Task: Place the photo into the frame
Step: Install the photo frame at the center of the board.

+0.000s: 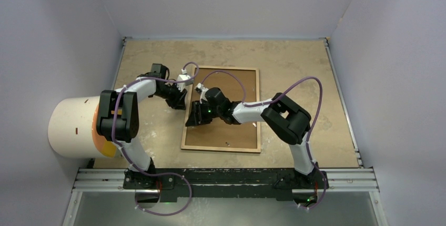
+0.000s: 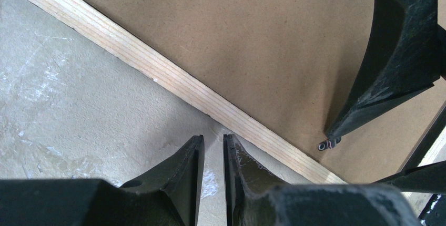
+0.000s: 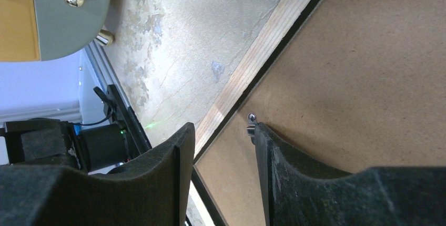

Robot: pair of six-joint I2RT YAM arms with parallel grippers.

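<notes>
- Frame lies back-up on the table, wood rail around the brown backing board, both arms working its L edge.
- R gripper straddles the L rail: jaws about half apart, one finger over the table side, the other on the board w/ its tip against a small metal tab. No clamp on anything can be made out.
- L gripper hovers over bare table just beside the rail. Jaws nearly together w/ only a slim gap, nothing between them.
- From the L wrist view, one of the R gripper's fingers comes down point-first onto the tab at the board's edge.
- Photo: not in view from any camera, so whereabouts can't be told. The board is seated in the frame, so loading looks some way off.
- Step in hand, prob.: turning the tab aside to free the board.
- To do it well:
  - Keep the fingertip low and flush on the tab, and sweep along the board rather than digging in.
  - L gripper is well placed to brace the rail so the frame won't skid or spin.
  - Check the other tabs before lifting the board; one shows near the bottom rail in the top view, the rest are too small to tell.
</notes>
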